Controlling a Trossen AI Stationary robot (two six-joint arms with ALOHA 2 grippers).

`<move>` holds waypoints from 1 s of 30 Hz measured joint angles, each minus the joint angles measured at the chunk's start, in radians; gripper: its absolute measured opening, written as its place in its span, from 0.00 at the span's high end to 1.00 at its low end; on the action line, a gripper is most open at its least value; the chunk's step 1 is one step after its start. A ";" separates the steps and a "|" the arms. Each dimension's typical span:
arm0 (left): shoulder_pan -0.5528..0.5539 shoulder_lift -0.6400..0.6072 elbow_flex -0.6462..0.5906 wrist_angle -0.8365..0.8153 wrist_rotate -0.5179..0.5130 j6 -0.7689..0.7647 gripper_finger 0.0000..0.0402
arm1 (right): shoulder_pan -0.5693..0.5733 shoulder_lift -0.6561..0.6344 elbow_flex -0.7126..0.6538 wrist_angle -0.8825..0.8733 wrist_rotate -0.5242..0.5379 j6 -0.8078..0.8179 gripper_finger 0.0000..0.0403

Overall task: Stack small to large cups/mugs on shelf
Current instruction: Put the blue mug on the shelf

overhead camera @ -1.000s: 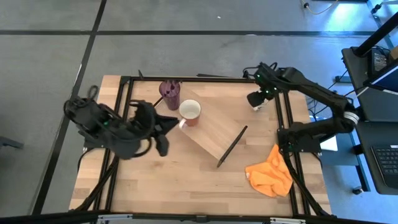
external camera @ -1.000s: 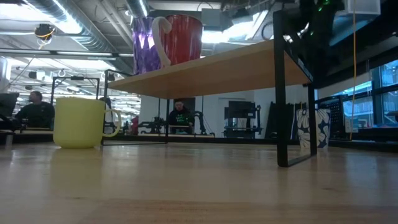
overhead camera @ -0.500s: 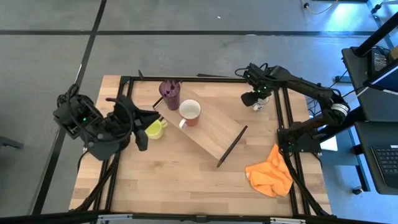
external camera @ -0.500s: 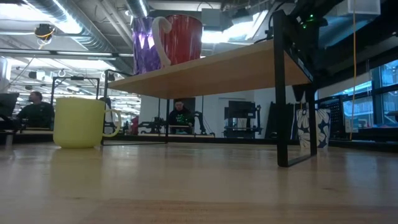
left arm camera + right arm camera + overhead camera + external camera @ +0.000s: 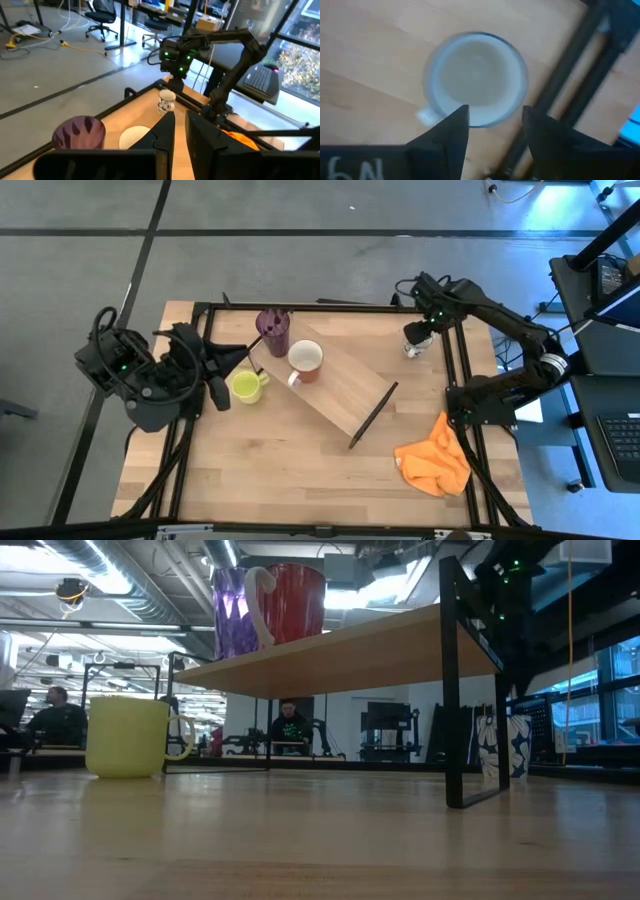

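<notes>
On the wooden table (image 5: pixel 300 470), the right gripper (image 5: pixel 492 127) is hovering, fingers partly open, over the white-grey mug (image 5: pixel 476 77); looks like descending and grabbing comes next.

- The wooden counter (image 5: pixel 300 470) holds the shelf (image 5: pixel 345 385), which stands on it at a slant.
- On the shelf sit the purple tumbler (image 5: pixel 272 332) and, just beside it, the brownish mug (image 5: pixel 306 361).
- The yellow-green mug (image 5: pixel 246 387) sits on the counter near the shelf's end.
- The white-grey mug (image 5: pixel 414 343) sits near the far right edge.
- An orange cloth (image 5: pixel 433 461) lies near the right side.
</notes>
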 joint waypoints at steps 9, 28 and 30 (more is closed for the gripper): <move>0.031 -0.002 0.000 0.000 -0.045 0.018 0.90 | -0.165 0.016 0.000 0.062 -0.152 -0.115 0.54; 0.033 -0.049 0.000 0.000 -0.014 0.079 0.90 | -0.170 0.061 -0.122 0.138 -0.184 0.188 0.54; 0.032 -0.048 0.000 0.000 -0.013 0.083 0.90 | -0.162 0.061 -0.136 0.140 -0.184 0.225 0.54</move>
